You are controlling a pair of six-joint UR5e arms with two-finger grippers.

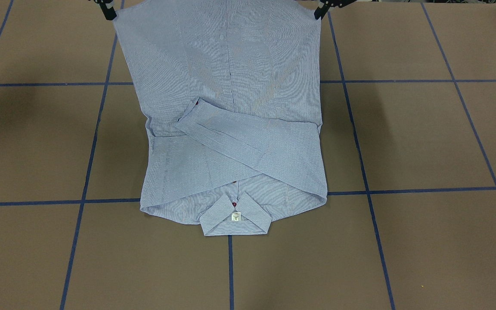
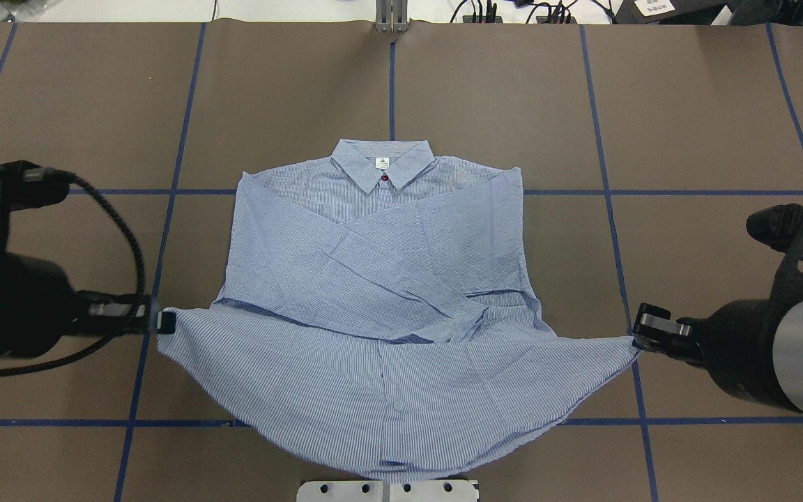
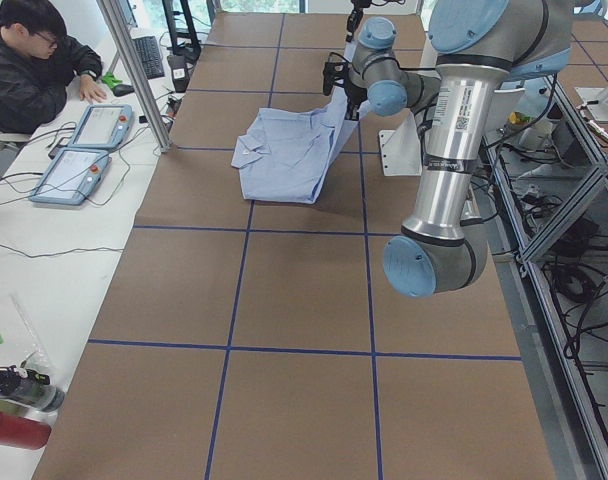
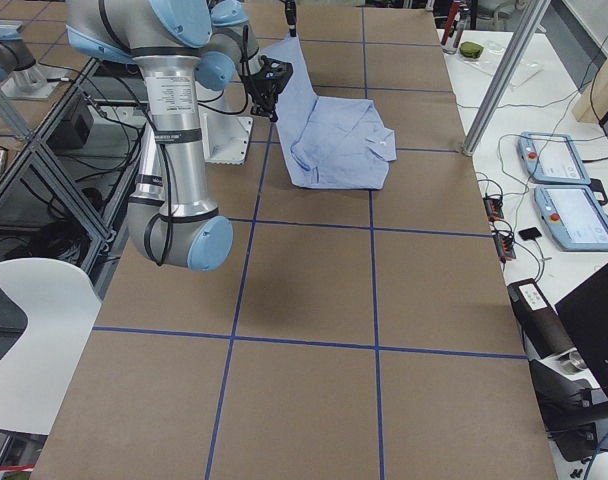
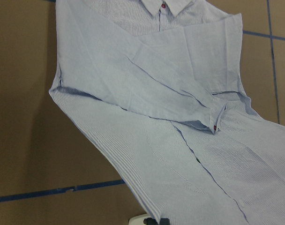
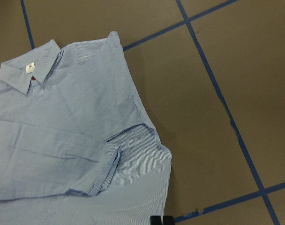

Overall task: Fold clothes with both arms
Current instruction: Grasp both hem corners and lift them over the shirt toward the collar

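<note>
The light-blue striped shirt (image 2: 373, 279) lies front up, collar (image 2: 382, 164) far from me, both sleeves folded across the chest. Its lower part is lifted off the table and stretched between my two grippers. My left gripper (image 2: 164, 322) is shut on the hem corner on my left; in the front-facing view it (image 1: 322, 10) is at the top right. My right gripper (image 2: 642, 331) is shut on the other hem corner, at the top left in the front-facing view (image 1: 109, 12). The white neck label (image 1: 235, 216) and a red button (image 5: 214, 127) on a cuff show.
The brown table (image 2: 687, 104) carries a blue tape grid. The white pedestal plate (image 2: 387, 490) sits at my edge, just below the hanging hem. An operator (image 3: 34, 60) sits by two teach pendants (image 3: 84, 150) and a metal post (image 3: 134, 70) at the far side.
</note>
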